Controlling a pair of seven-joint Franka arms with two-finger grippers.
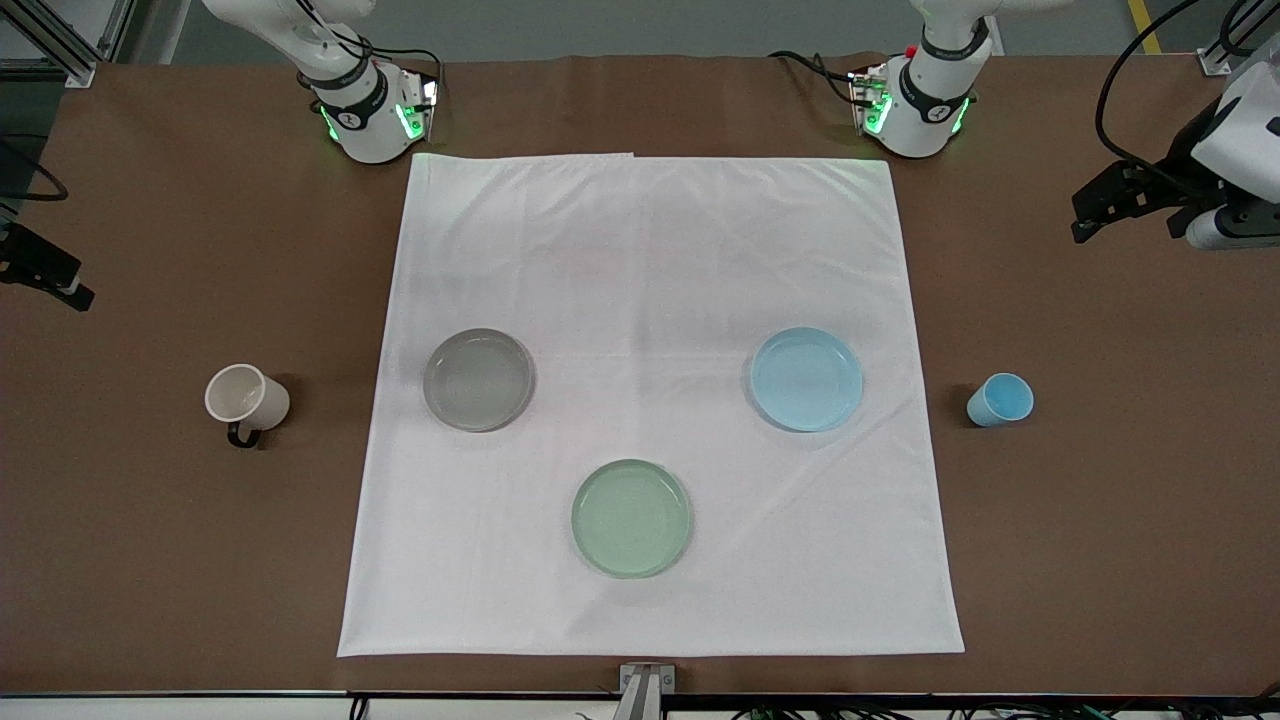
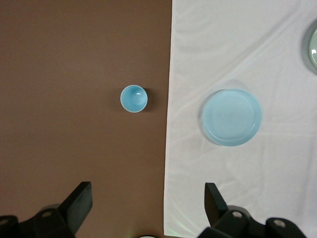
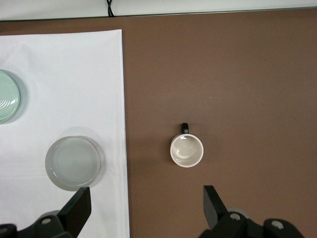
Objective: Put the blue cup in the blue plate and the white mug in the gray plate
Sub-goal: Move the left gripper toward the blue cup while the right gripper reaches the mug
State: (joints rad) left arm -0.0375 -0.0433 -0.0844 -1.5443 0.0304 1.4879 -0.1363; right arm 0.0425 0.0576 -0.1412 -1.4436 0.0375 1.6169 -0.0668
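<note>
The blue cup stands upright on the brown table toward the left arm's end, beside the cloth. The blue plate lies empty on the cloth. The white mug stands upright on the brown table toward the right arm's end. The gray plate lies empty on the cloth. My left gripper is open and empty, high over the table near the cloth's edge. My right gripper is open and empty, high over its end of the table.
A white cloth covers the table's middle. A pale green plate lies empty on it, nearer the front camera than the other two plates. Brown table surface flanks the cloth at both ends.
</note>
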